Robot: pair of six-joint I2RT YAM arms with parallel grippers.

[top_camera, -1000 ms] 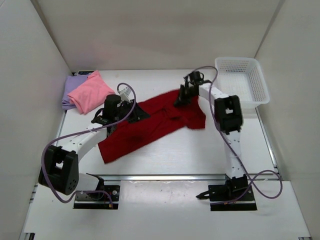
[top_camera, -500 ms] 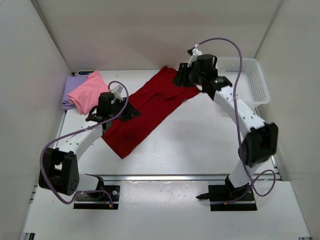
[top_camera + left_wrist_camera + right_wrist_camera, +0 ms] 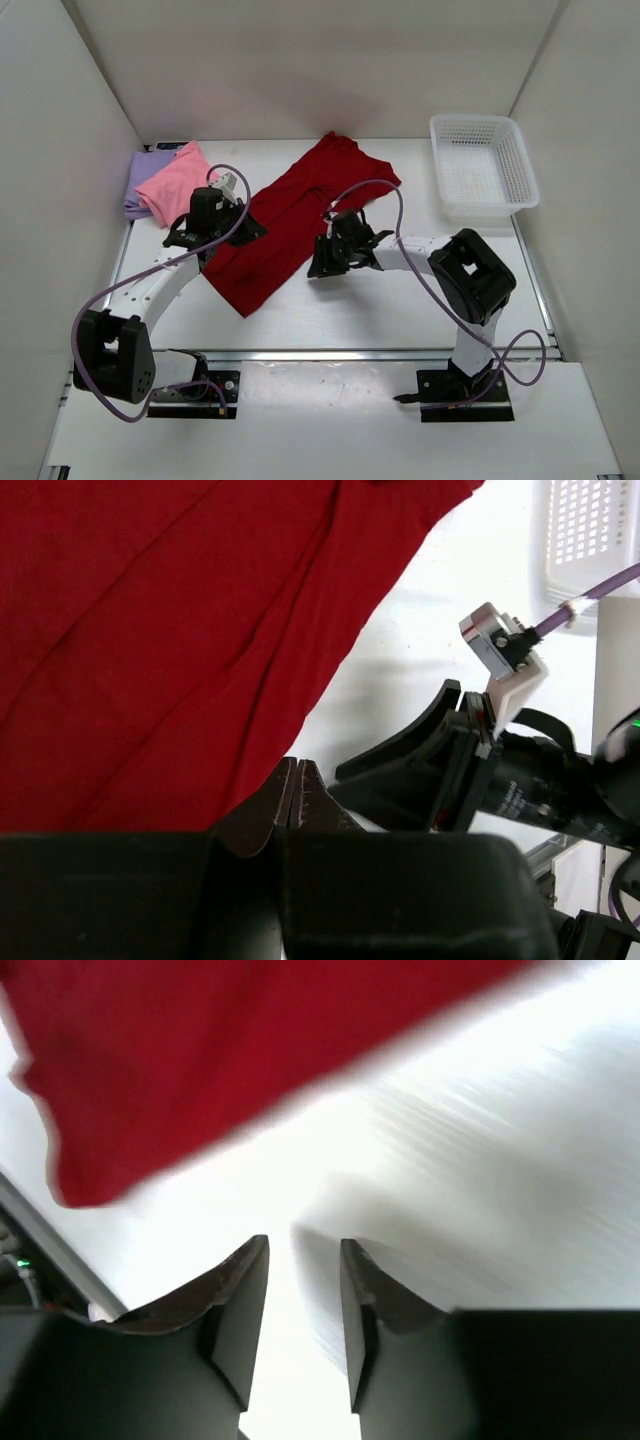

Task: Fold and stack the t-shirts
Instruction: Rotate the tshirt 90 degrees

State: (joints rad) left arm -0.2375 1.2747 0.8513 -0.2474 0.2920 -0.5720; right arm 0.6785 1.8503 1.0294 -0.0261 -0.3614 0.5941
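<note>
The dark red t-shirt (image 3: 290, 215) lies spread out in a diagonal band across the middle of the table, also filling the left wrist view (image 3: 150, 630). The pink t-shirt (image 3: 178, 185) rests folded on the lavender t-shirt (image 3: 138, 178) at the back left. My left gripper (image 3: 252, 228) hovers over the red shirt's left side, shut (image 3: 295, 776), with no cloth visible between its fingers. My right gripper (image 3: 320, 262) is low over bare table just off the red shirt's right edge, open (image 3: 303, 1245) and holding nothing; the red shirt (image 3: 250, 1050) shows blurred ahead of it.
A white lattice basket (image 3: 485, 165) stands at the back right, its corner visible in the left wrist view (image 3: 590, 530). White walls close in the table on three sides. The right arm's purple cable (image 3: 380, 195) loops above the table's centre.
The right arm let go of the red shirt at the back, opened and swung down to the table's middle. The shirt now lies stretched out. The left gripper closed.
</note>
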